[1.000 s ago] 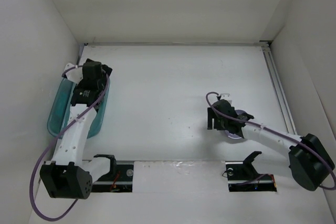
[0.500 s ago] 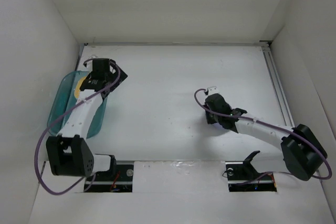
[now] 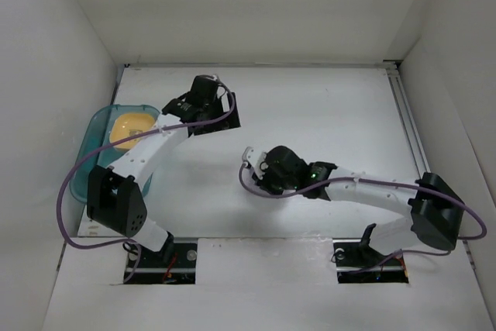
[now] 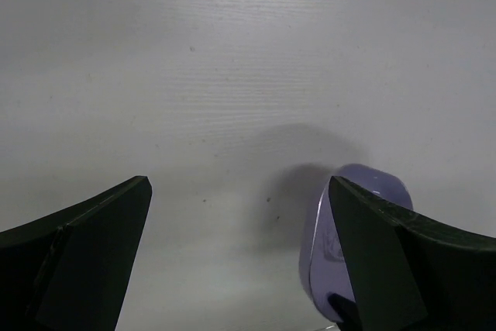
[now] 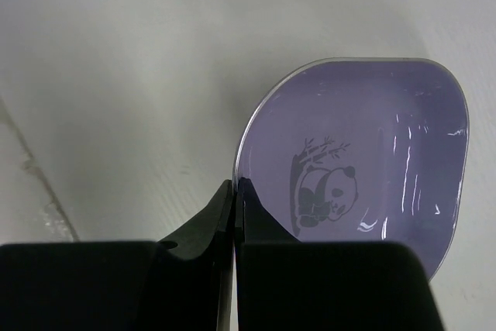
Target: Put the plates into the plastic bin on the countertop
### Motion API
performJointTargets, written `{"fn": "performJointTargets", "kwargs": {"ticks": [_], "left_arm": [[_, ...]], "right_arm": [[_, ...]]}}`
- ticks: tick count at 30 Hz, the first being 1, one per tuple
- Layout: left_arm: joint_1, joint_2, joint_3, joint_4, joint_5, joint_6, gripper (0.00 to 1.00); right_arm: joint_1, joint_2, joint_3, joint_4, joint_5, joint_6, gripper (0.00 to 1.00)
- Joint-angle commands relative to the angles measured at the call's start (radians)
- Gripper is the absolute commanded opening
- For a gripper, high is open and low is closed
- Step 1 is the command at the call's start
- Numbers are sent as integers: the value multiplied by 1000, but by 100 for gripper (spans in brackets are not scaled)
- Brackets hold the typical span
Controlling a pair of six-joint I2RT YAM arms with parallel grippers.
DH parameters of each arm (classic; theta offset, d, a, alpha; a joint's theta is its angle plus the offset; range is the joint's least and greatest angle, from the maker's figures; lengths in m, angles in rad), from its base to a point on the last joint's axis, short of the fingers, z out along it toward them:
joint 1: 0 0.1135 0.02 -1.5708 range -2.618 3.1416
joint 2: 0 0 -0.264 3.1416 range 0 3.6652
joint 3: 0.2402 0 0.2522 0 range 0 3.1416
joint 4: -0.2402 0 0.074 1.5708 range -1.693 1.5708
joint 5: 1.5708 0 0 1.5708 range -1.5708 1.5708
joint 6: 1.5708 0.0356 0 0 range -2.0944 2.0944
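A purple plate (image 5: 364, 153) with a panda mark is held on edge above the white countertop (image 3: 333, 114), and my right gripper (image 5: 236, 187) is shut on its rim. In the top view the right gripper (image 3: 262, 170) sits near the centre, and the plate is hidden under it. My left gripper (image 3: 221, 114) is open and empty at the back middle, right of the teal plastic bin (image 3: 84, 162). A yellow-orange plate (image 3: 132, 125) lies in the bin. In the left wrist view the left gripper (image 4: 239, 184) frames bare counter, with the purple plate (image 4: 319, 242) beside its right finger (image 4: 387, 246).
White walls enclose the counter on the left, back and right. A metal rail (image 3: 411, 133) runs along the right edge. The arm bases sit in two slots (image 3: 167, 261) at the near edge. Purple cables loop off both arms.
The right gripper shut on the purple plate and carried it left. The left arm swung from over the bin to the back middle, uncovering the yellow-orange plate in the bin.
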Motion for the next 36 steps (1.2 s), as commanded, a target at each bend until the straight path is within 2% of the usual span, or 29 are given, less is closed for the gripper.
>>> {"fn": "performJointTargets", "kwargs": {"ticks": [1,8,13,18,21,26,31,32,33,35,36], "left_arm": [[7,-13,-59,-36,38,34,99],[7,-55,-165,16,93,44,84],[7,-87,-189,25,134,34,84],[7,-108,-198,36,145,24,84],[7,-131,-189,36,87,-1,86],[7,-130,-165,7,72,8,86],[7,-108,-203,19,81,19,57],[7,-108,-203,31,81,19,44],[7,-108,-214,32,81,19,36],[7,-99,-214,32,81,19,22],[7,-89,-214,32,81,19,19]], "right_arm": [[96,2,57,2,-5,-108,0],[207,27,155,24,140,-203,0],[207,112,250,-10,163,-309,0],[207,206,367,-48,193,-335,0],[207,238,381,-57,158,-326,0],[207,225,344,31,248,-312,0],[207,195,335,61,339,-323,0],[207,195,345,61,339,-323,0],[207,195,345,61,339,-323,0],[207,195,357,61,379,-323,0],[207,195,368,45,393,-323,0]]}}
